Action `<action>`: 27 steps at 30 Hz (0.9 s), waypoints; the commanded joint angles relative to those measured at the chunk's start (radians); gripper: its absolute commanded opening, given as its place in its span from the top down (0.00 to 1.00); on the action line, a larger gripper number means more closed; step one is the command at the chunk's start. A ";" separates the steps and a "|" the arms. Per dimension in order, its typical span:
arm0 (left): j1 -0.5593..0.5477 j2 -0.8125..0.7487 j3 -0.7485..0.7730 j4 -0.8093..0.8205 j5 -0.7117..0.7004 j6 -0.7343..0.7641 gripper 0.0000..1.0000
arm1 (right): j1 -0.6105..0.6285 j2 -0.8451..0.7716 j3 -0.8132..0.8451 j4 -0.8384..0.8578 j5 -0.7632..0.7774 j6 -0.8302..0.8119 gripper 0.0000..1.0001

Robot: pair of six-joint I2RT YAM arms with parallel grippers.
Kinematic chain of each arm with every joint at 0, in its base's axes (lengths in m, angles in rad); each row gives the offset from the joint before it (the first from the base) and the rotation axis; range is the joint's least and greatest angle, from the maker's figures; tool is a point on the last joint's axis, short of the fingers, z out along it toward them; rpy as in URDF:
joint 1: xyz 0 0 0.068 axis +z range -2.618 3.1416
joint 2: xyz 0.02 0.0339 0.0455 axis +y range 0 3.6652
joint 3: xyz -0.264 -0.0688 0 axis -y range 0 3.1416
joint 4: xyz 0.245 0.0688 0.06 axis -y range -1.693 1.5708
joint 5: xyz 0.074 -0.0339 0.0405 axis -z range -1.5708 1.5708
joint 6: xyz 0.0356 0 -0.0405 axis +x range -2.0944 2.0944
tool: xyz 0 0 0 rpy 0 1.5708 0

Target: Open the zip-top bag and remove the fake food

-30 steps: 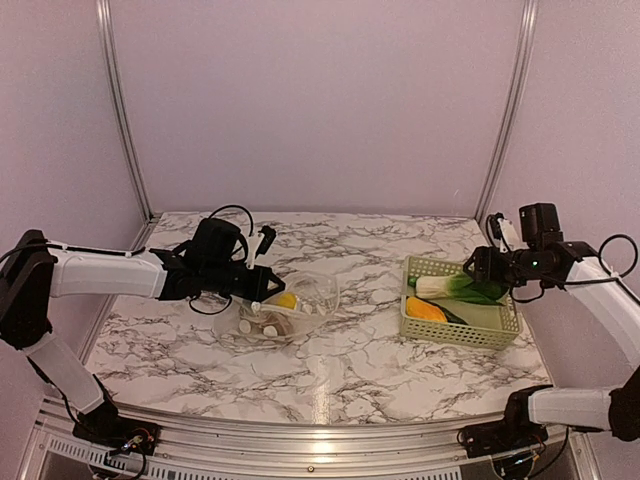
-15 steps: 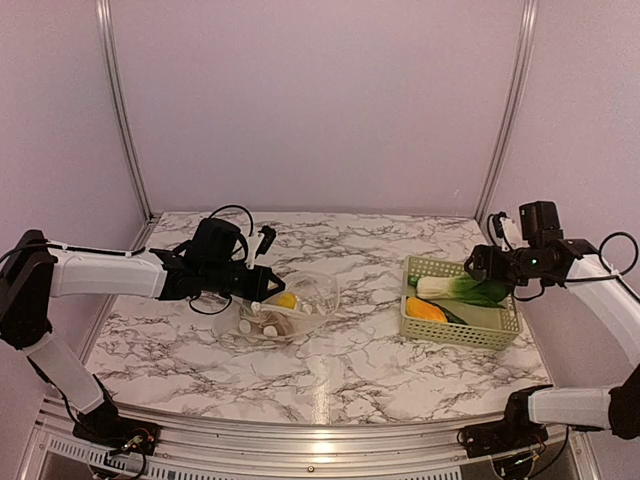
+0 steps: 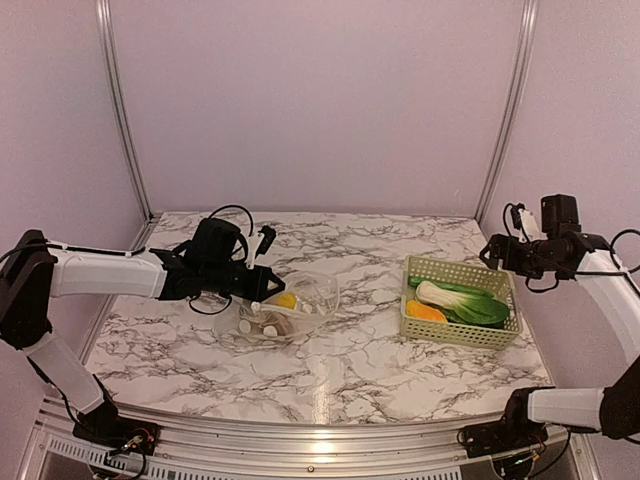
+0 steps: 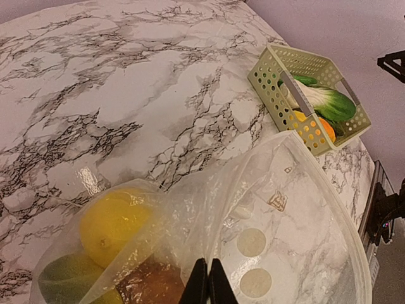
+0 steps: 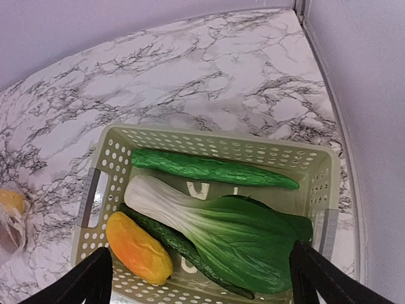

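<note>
Left claw (image 4: 202, 280) pinched shut on zip-top bag (image 4: 285, 209) film, mouth facing frame right in top view. Right claw (image 3: 496, 250) wide open, empty; bagged fake food (image 4: 111, 221) lies well to its left.

A robotics lab test cell: a marble-print table (image 3: 350, 370) walled by plain lilac panels (image 3: 320, 100) on aluminium frame posts (image 3: 118, 110), with 2 white-and-black arms, the left arm (image 3: 100, 272) and right arm (image 3: 612, 285), bolted at its near edge, cables exposed. The only produce is plastic fake food (image 3: 462, 300).

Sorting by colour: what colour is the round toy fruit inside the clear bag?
Yellow; the round plastic toy fruit shows best in the left wrist view.
</note>
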 commanded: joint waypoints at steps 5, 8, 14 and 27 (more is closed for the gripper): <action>0.007 -0.029 0.010 -0.034 0.004 0.012 1.00 | 0.145 0.052 0.049 0.098 -0.202 -0.023 0.13; 0.007 -0.033 0.010 -0.038 0.012 0.010 1.00 | 0.221 0.073 0.046 0.165 -0.253 0.015 0.17; 0.006 -0.046 0.005 -0.034 0.026 0.000 1.00 | 0.454 0.150 0.056 0.331 -0.237 0.083 0.21; -0.004 -0.094 -0.006 -0.027 0.036 0.001 1.00 | 0.871 0.529 0.284 0.534 -0.131 0.030 0.28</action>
